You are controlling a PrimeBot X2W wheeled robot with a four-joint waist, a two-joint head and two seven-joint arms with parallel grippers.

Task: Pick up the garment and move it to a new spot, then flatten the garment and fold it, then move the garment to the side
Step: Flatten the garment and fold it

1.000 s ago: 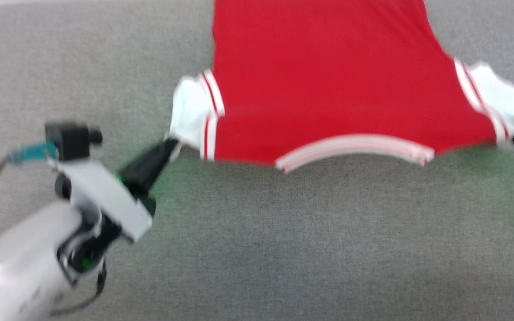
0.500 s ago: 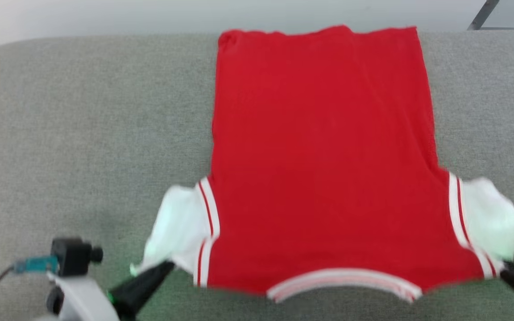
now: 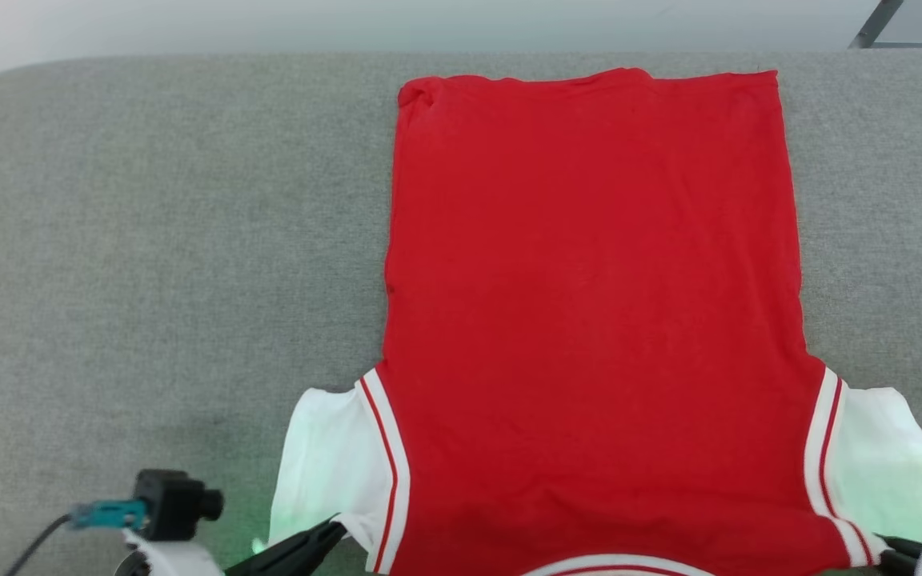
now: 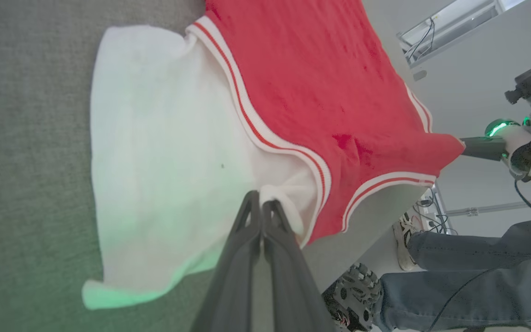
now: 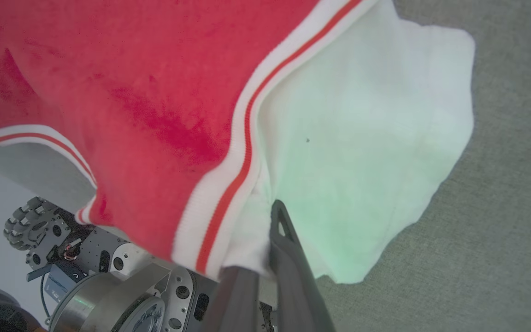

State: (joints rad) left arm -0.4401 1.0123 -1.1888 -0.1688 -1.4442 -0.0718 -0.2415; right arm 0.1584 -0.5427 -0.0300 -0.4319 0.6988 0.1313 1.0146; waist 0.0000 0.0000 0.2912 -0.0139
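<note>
I see the garment [image 3: 589, 320] lying flat, plain red side up, on the grey padded surface [image 3: 149, 240]. Its long axis runs straight away from me: hem far, collar near, probably hanging just over the near edge. My left gripper [image 4: 261, 205] is pinched together on the left sleeve [image 3: 325, 464]. My right gripper [image 5: 272, 230] is clamped on the right sleeve [image 3: 881, 464] by its striped seam.
</note>
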